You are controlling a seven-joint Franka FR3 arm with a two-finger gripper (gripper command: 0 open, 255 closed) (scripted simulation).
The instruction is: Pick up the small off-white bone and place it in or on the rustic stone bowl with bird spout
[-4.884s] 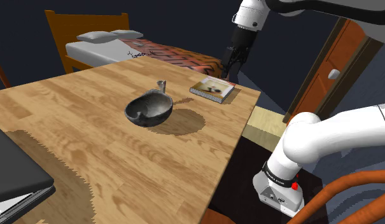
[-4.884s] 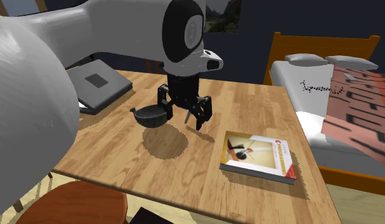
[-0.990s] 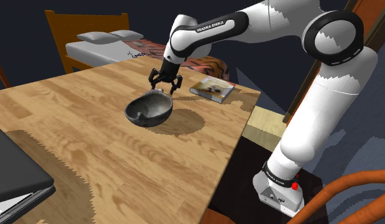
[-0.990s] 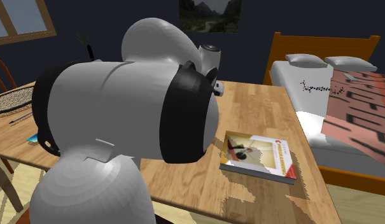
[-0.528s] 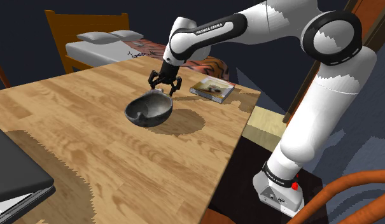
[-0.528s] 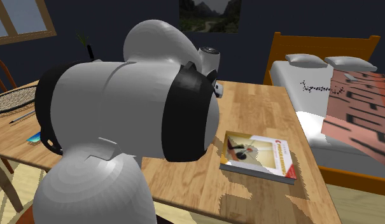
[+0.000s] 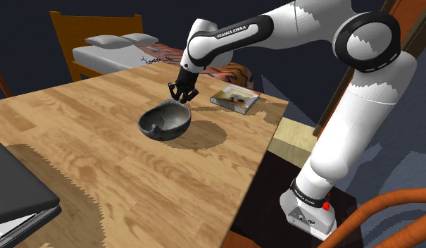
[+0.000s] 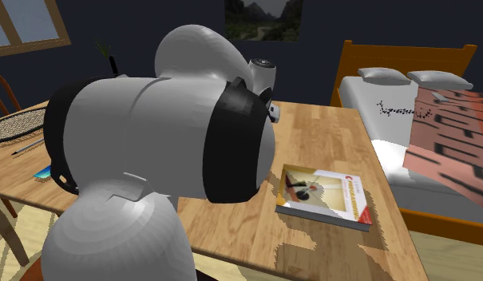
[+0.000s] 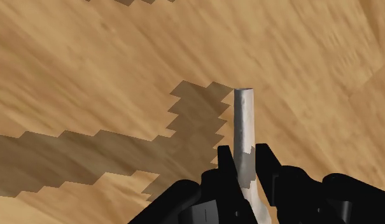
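Notably, the outstretched arm [image 7: 289, 25] pointed its gripper [image 7: 182, 92] down just behind the bowl [image 7: 164, 121], and the wrist view showed the jaws clasping the pale bone [image 9: 243, 114].

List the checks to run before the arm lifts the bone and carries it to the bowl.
1. Grasp: ok. In the wrist view the black two-finger gripper is shut on the lower part of the pale grey-white bone.
2. Bone's alignment: ok. It runs straight out between the fingers.
3. Bone free of the wooden table: cannot tell.
4. Target: ok. The dark grey stone bowl sits upright on the table, mouth up.
5. Gap between gripper and the bowl's far rim: cannot tell. In the shoulder view they sit very close together.
6. Path: ok. The flat book lies on the gripper's other side, away from the bowl.
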